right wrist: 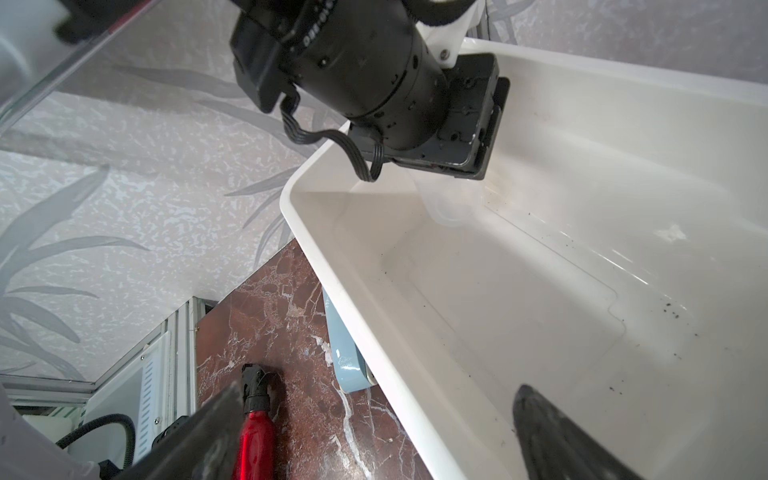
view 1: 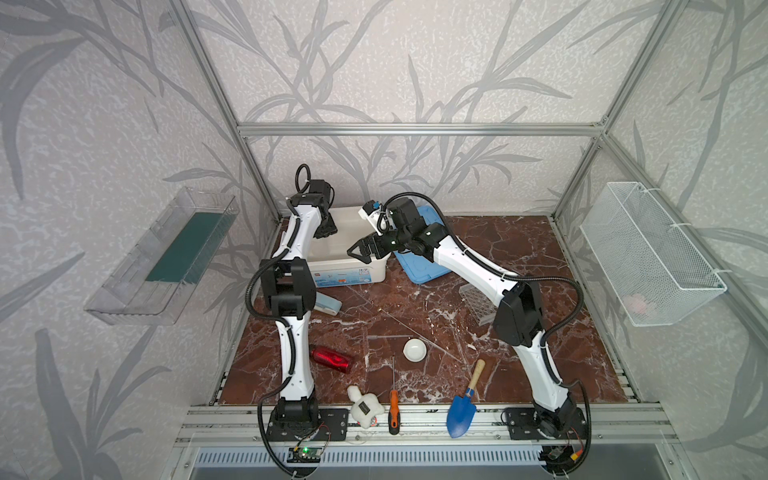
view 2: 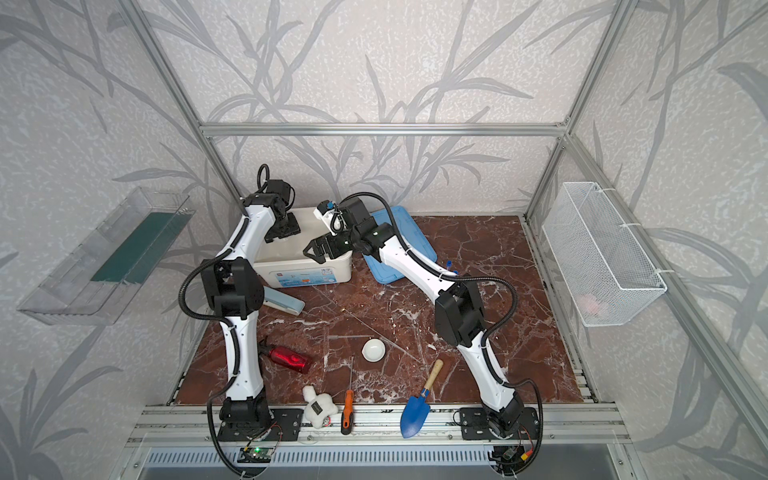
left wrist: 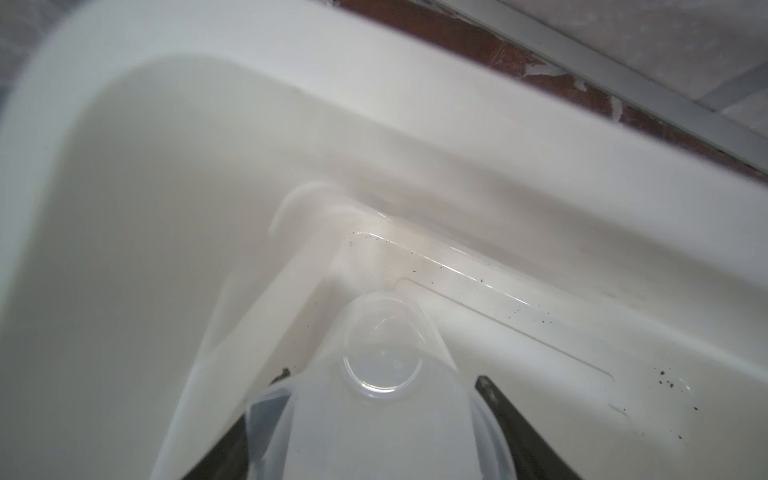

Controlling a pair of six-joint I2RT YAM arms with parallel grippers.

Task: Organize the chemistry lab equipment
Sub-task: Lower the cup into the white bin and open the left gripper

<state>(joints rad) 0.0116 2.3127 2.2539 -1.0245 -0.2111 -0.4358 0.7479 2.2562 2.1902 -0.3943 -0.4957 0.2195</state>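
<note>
Marble tabletop (view 1: 582, 353), white bin (left wrist: 124, 124) | clear beaker (left wrist: 374, 424) between jaws of left tool (left wrist: 382, 375) | grip unclear

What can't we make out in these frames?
Clear measuring beaker: blurred in left wrist view; whether left claw grips it is unclear.
Test tubes: right arm hides all but blue caps in a top view.
Grid rack: partly behind that arm.
Thin rods: too thin to count.
</note>
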